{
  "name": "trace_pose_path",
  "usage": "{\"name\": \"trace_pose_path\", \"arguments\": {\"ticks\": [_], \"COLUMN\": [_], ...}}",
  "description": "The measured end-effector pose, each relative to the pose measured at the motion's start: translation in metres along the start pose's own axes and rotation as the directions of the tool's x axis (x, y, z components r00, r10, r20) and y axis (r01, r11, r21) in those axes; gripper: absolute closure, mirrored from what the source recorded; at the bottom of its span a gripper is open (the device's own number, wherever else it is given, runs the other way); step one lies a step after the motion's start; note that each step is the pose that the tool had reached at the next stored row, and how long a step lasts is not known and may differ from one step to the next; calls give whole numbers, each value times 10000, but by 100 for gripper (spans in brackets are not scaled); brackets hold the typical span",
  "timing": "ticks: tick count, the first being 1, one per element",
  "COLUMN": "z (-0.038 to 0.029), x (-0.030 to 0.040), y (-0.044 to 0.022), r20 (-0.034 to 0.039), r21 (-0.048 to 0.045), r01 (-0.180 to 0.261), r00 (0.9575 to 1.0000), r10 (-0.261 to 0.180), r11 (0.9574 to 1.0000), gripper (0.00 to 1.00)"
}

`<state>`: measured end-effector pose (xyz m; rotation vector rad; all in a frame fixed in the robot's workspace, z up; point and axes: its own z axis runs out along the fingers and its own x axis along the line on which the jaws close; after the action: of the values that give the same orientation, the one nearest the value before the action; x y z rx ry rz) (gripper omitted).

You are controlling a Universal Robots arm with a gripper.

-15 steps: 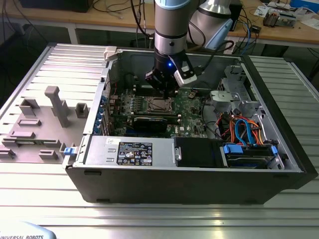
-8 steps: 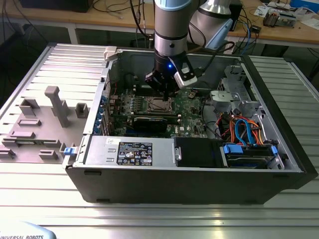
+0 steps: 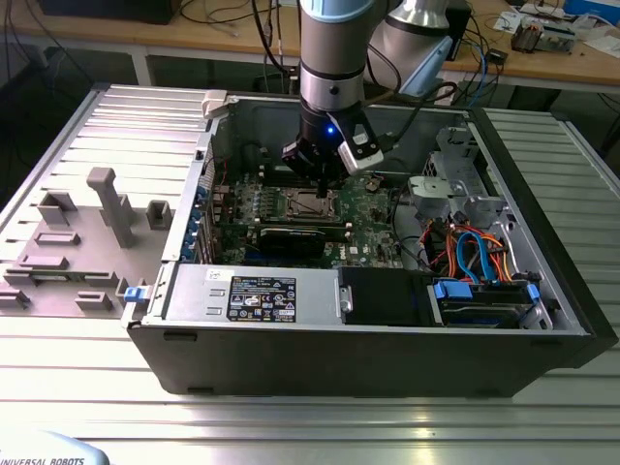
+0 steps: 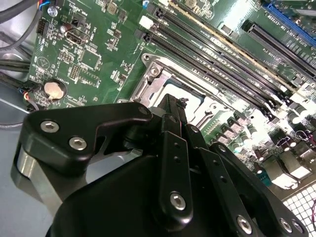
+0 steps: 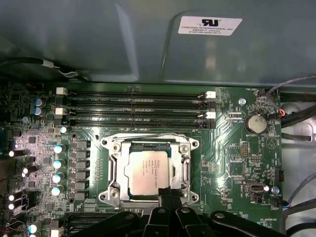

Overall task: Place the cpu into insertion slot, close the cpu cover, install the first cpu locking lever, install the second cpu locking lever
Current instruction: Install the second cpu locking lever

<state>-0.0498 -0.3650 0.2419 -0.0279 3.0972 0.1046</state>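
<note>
The cpu, silvery-grey face up, lies in the insertion slot on the green board. The shiny cpu cover lies flat around it, its window framing the chip. My gripper is at the socket's edge, just over the chip's border, fingers pressed together with nothing seen between them. In the second wrist view the black gripper points down onto the slot. In the exterior view the gripper hangs inside the open case right above the cpu.
Long black memory slots run beside the socket, near the grey case wall. A black graphics card, a power supply and coloured cables crowd the case. A grey fixture stands at the exterior view's left.
</note>
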Motion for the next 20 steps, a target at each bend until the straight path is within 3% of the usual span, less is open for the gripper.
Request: {"name": "trace_pose_path", "arguments": {"ticks": [14,20], "z": [-2,-5], "x": [0,1], "y": [-31,-75], "r20": [0,0], "r21": [1,0], "r01": [1,0], "r00": [10000,10000], "r10": [-1,0], "r11": [10000,10000], "gripper": [89,89]}}
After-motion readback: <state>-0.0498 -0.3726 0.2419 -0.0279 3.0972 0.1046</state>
